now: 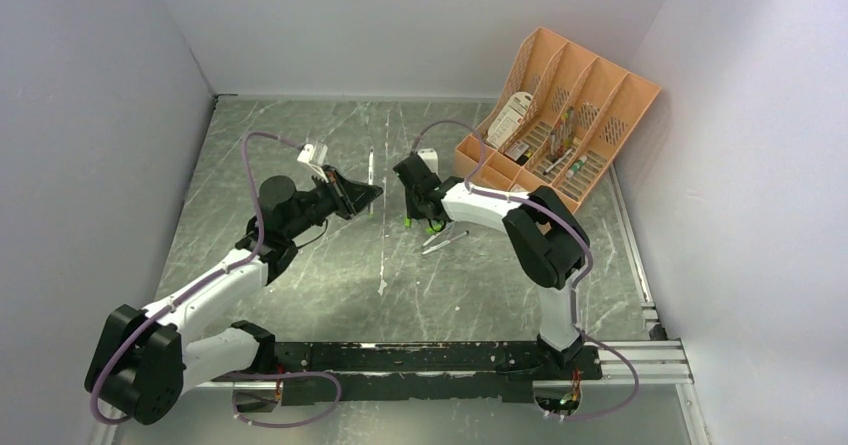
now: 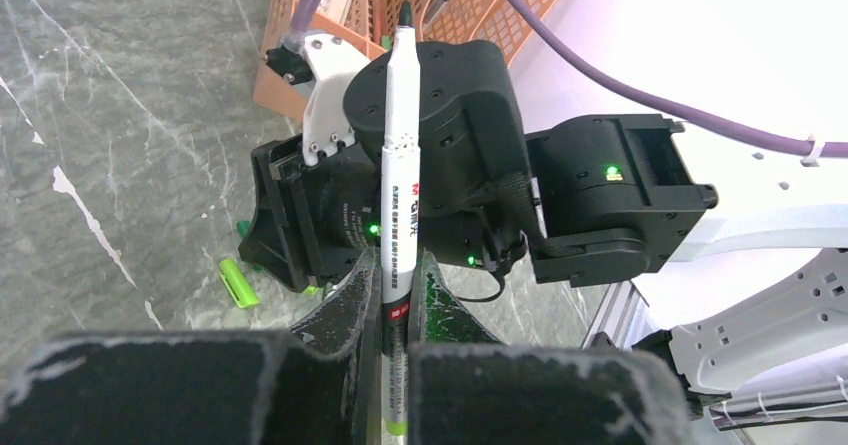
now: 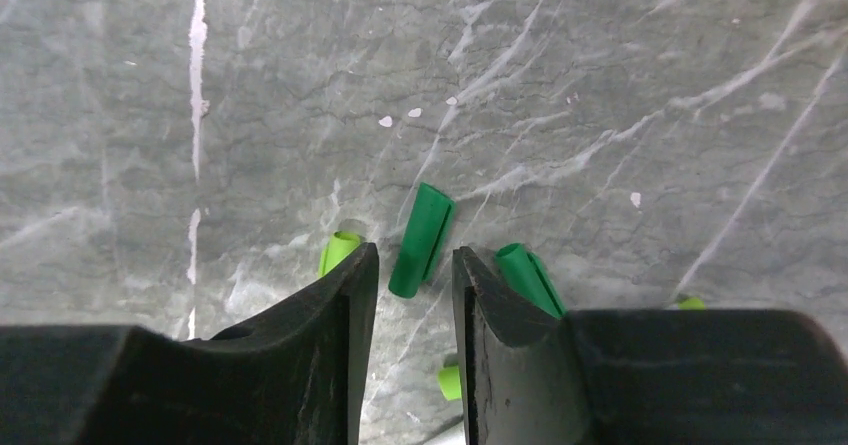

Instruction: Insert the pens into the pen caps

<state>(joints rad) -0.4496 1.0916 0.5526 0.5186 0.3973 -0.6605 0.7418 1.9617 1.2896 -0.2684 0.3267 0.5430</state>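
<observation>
My left gripper (image 2: pixel 397 265) is shut on a white pen (image 2: pixel 400 145) with a lime end, held off the table with its dark tip pointing toward the back of the table. In the top view the left gripper (image 1: pixel 368 195) hovers left of the right gripper (image 1: pixel 425 220). My right gripper (image 3: pixel 415 255) stands open, pointing down just above the table. A green pen cap (image 3: pixel 420 240) lies flat with its near end between the fingertips. A second green cap (image 3: pixel 530 275) lies beside the right finger, and a lime cap (image 3: pixel 338 250) peeks from behind the left finger. More pale pens (image 1: pixel 447 242) lie under the right wrist.
An orange organizer (image 1: pixel 560 115) with mixed stationery stands at the back right. The right arm's black wrist (image 2: pixel 450 145) is close in front of the held pen. White walls close the table on three sides; a metal rail (image 1: pixel 640 360) runs along the near edge.
</observation>
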